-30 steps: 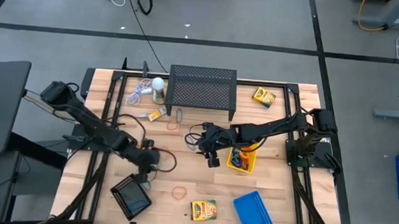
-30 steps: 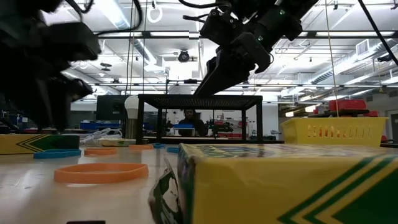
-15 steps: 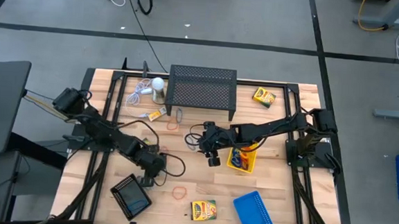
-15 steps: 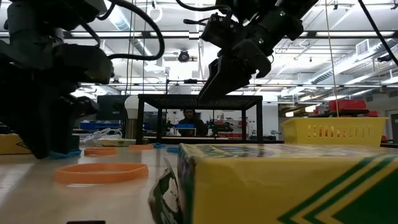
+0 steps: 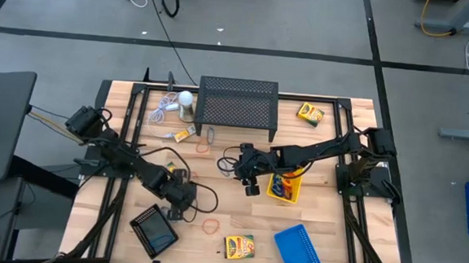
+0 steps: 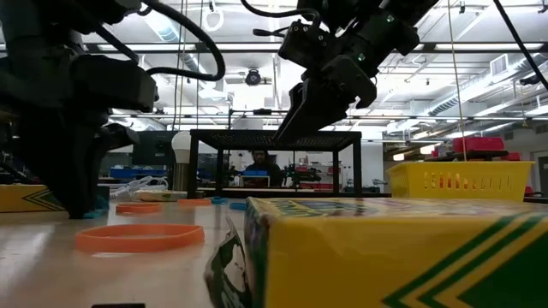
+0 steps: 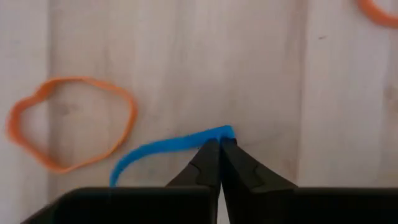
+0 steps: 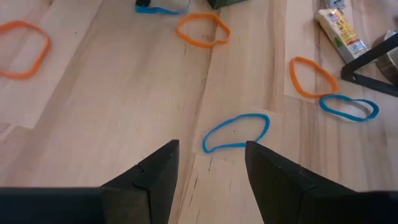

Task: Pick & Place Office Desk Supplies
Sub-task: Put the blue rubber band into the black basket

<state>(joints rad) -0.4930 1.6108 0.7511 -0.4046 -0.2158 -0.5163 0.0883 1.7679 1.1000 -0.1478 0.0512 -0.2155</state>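
Blue rubber-band loop (image 7: 168,149) now sits pinched at its far end between my left claw (image 7: 219,144) fingertips, which meet with no gap over it in the left wrist view; half a second ago this claw was half open and had only just arrived low over the bench (image 5: 214,200), a full second ago it was farther back toward the black mesh tray (image 5: 154,229). I judge that the grasp step is done and the lift and carry to a tray come next, though how firm the hold is I cannot confirm, since only a thin end of the loop is caught. An orange loop (image 7: 68,121) lies flat just beside the blue one, not touching it. My right claw (image 8: 208,163) has not moved: it hangs half open and empty, above another blue loop (image 8: 236,132), beside the yellow mesh tray (image 5: 283,187). The blue mesh tray (image 5: 298,248) and one crayon box (image 5: 239,246) lie at the near edge. In the high view my left arm covers the pinched loop entirely. In the low view a crayon box (image 6: 385,252) fills the foreground, and the left claw's tip is lost in dark silhouette.
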